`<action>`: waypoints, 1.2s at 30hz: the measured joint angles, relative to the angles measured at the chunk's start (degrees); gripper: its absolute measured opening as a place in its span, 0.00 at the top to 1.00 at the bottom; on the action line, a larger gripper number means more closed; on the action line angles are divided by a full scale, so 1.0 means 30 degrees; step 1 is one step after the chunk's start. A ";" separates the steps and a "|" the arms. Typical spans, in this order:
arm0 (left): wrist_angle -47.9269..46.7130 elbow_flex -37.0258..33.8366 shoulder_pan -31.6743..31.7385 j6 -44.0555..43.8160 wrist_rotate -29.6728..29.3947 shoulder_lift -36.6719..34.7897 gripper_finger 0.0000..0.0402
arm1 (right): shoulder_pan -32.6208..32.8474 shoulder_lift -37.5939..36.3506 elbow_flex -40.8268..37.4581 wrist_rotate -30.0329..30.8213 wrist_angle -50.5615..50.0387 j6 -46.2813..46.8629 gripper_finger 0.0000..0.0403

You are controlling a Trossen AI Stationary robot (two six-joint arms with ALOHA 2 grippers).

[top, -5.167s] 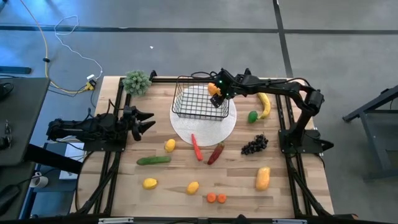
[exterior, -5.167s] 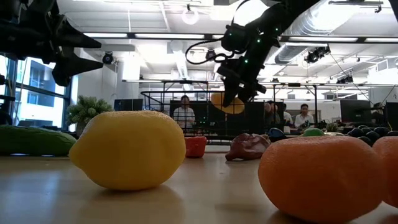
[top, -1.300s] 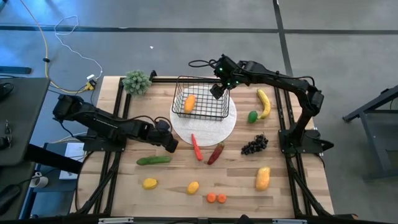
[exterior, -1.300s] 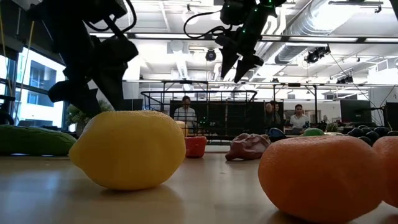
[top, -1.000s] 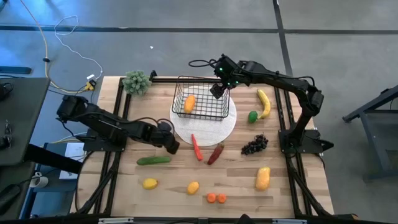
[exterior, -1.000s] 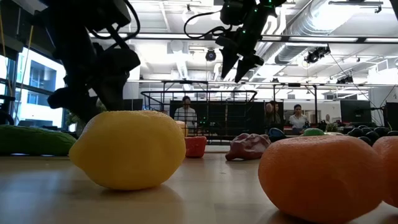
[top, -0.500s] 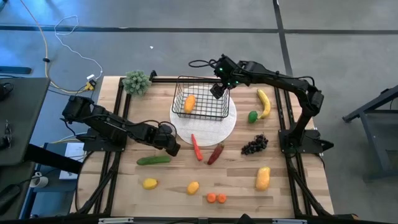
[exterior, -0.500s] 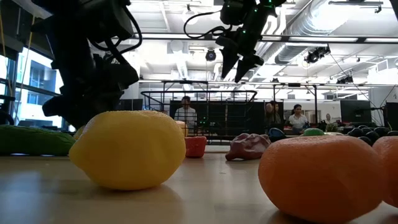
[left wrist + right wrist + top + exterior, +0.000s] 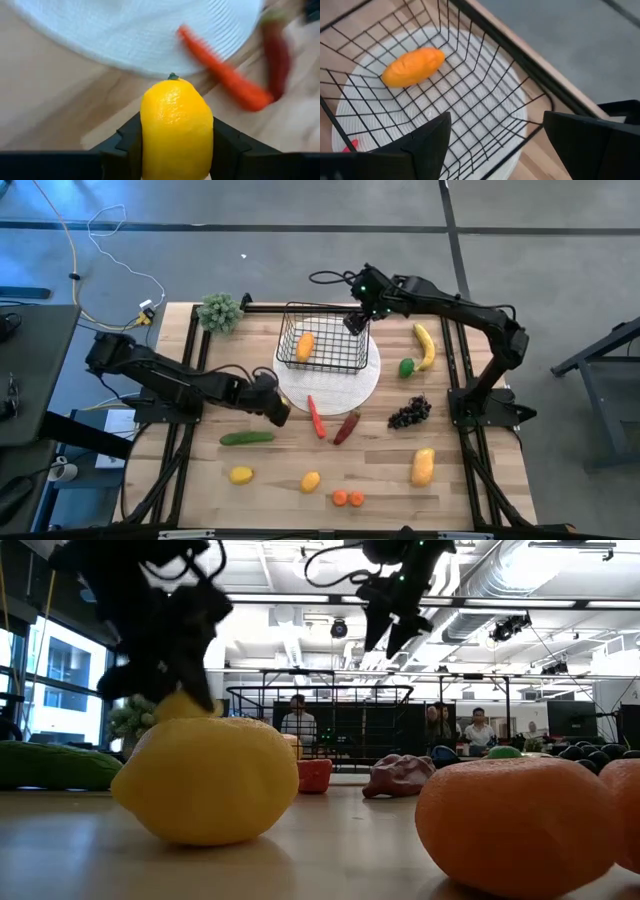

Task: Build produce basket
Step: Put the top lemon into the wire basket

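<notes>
The wooden tabletop (image 9: pixel 380 480) is carrying the whole spread, and the round white plate (image 9: pixel 355 388) is the landmark here, with the black wire basket (image 9: pixel 322 348) standing on its far half. One orange mango (image 9: pixel 413 65) is lying inside the basket, toward its left side.

The left gripper (image 9: pixel 277 412) is reaching in low just off the plate's near-left edge, and its jaws are clamping a yellow lemon (image 9: pixel 176 131) between them; the wrist view is showing the lemon squeezed tight with the plate's rim right behind it. In the low view the lemon is hanging clear above the tabletop. The right gripper (image 9: pixel 357 320) is hovering over the basket's far-right corner, jaws standing wide and holding nothing.

Right of the plate, the banana (image 9: pixel 426 345) is lying beside a small green fruit (image 9: pixel 406 366). Near the plate's right front, the dark grapes (image 9: pixel 408 413) are sitting, and a second mango (image 9: pixel 423 466) is lying farther toward the front. A carrot (image 9: pixel 315 416) and a red chilli (image 9: pixel 347 426) are lying just off the plate's near edge. The cucumber (image 9: pixel 247 437) is resting in front of the plate to the left, with two more lemons (image 9: pixel 241 475) (image 9: pixel 310 481) and the tangerines (image 9: pixel 347 498) well forward of it.
</notes>
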 joint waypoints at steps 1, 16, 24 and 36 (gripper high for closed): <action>-0.0062 0.0152 0.0126 0.0456 -0.0153 -0.0358 0.64 | 0.0000 -0.0177 0.0000 0.0199 0.0029 0.0012 0.26; 0.1024 0.4508 0.4139 0.9784 -0.0861 -0.1331 0.64 | -0.0049 -0.1849 0.0000 0.2589 -0.0065 0.0294 0.26; 0.2817 0.4622 0.6724 1.1907 -0.0799 -0.1338 0.64 | -0.0512 -0.1864 0.0000 0.2667 0.0112 -0.0685 0.26; 0.8126 0.4621 0.9430 1.7438 0.1912 -0.1338 0.63 | -0.2070 -0.1864 0.0000 0.2672 0.0838 -0.1980 0.26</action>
